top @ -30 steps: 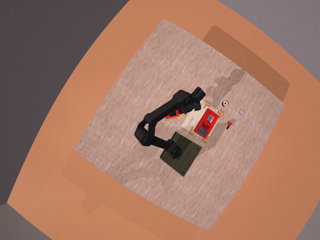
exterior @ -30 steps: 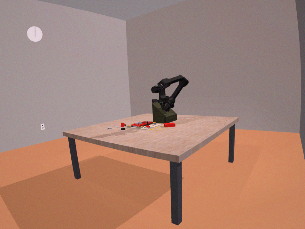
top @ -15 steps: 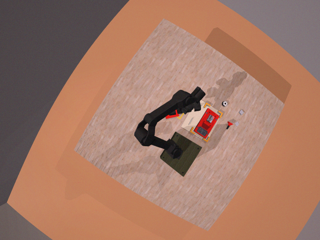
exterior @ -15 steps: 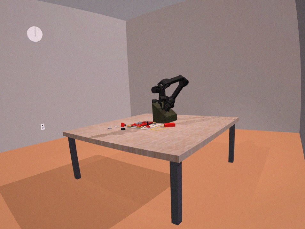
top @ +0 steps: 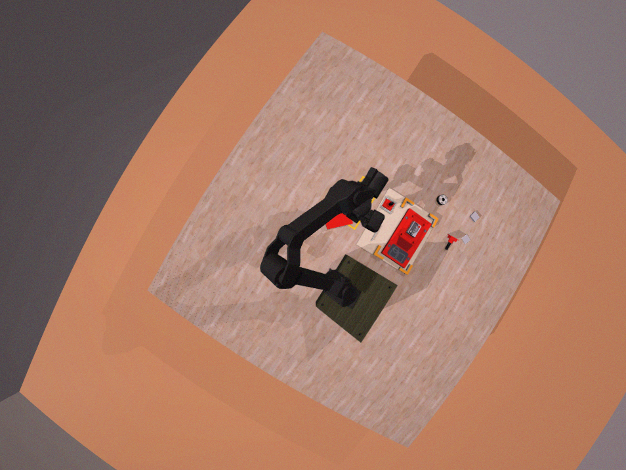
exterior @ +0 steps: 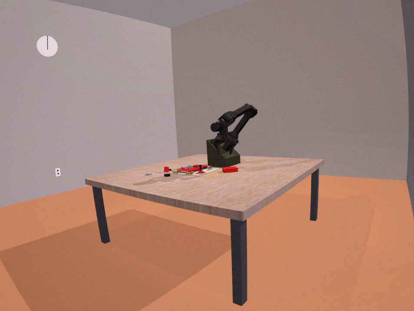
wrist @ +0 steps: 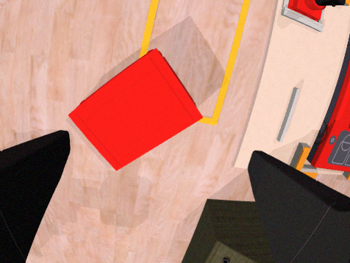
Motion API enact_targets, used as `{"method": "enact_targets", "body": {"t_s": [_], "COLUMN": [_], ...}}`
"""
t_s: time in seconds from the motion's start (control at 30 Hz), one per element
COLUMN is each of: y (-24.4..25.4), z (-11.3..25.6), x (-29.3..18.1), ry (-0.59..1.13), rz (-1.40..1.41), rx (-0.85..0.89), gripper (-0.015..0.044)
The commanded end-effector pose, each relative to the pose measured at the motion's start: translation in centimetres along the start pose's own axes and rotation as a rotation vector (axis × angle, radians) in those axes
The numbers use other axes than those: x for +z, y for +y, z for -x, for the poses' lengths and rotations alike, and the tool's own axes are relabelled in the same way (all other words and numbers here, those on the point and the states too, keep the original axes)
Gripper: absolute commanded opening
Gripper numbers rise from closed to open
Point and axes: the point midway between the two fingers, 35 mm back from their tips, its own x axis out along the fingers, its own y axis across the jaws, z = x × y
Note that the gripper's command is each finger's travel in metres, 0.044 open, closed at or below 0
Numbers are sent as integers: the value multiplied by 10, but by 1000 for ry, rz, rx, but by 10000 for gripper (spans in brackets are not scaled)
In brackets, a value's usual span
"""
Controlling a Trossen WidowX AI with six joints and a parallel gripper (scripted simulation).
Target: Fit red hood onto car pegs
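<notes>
The red hood (top: 337, 221) (exterior: 230, 169) (wrist: 136, 110) lies low on the table with its plain flat roof up, turned askew over a corner of the yellow outline (wrist: 226, 78). Its corner holes are hidden. My gripper (exterior: 224, 153) (wrist: 161, 151) is open and empty above the table; in the wrist view the hood shows between and beyond the fingertips. The red chassis (top: 412, 242) (exterior: 192, 169) (wrist: 342, 117) sits between orange corner brackets (top: 434, 220) (wrist: 303, 156), with the grey engine block (top: 413, 228) on its deck. The pegs are too small to make out clearly.
A cream board (top: 371, 241) (wrist: 272, 73) lies between hood and chassis, bearing a red part with a black post (top: 388, 203) (exterior: 200, 171) and a grey bar (wrist: 288, 115). A wheel (top: 442, 199), a red-and-black piece (top: 451, 239) and grey plates (top: 474, 216) lie beyond. My base (top: 371, 293) is near.
</notes>
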Motion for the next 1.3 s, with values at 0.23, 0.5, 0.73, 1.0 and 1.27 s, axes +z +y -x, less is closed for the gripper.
{"method": "enact_targets", "body": {"t_s": [0.23,0.5,0.73,1.0,1.27], "y": [13,21,21,21,21], "z": [-22,-37,-38,-43,-47], "x": [-14,-25,-25,-24,-24], "ry": [-4,1,1,1,1], "rz": [-500,-847,-854,-854,-854], "rx": [2,9,10,9,9], "gripper": [440,440,440,440,440]}}
